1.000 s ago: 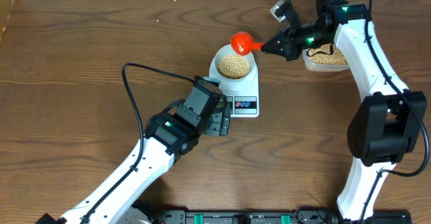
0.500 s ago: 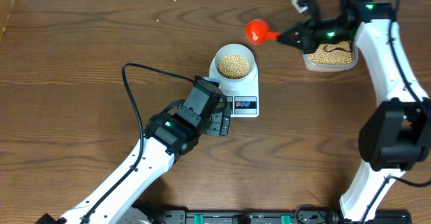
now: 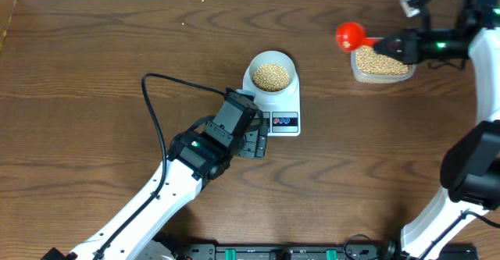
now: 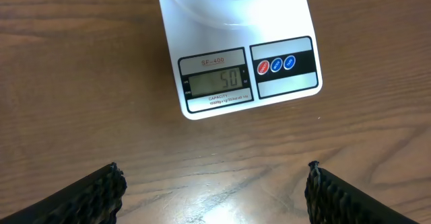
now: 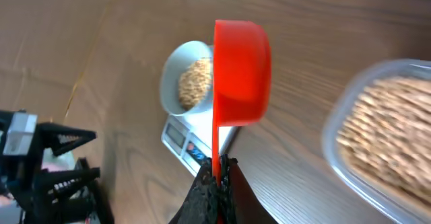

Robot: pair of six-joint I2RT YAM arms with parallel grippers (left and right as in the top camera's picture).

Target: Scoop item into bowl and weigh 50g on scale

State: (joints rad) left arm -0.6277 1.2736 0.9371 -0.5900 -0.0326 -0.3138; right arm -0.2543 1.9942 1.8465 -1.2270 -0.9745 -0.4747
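Tabletop (image 3: pixel 117 41) scene: right pincer (image 3: pixel 388 46) clenched on the scoop (image 3: pixel 349 35), handle aimed leftward toward the bowl (image 3: pixel 251 66) well apart; released left pincer (image 4: pixel 212 187) sits nearer.

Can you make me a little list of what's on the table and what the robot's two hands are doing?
bowl: white, holds a heap of beans, sits on the scale
display: reads 50
red scoop: handle pinched in the right gripper, at the clear container's edge nearest the scale
clear container: holds more beans
left gripper: open, empty, above the table in front of the scale
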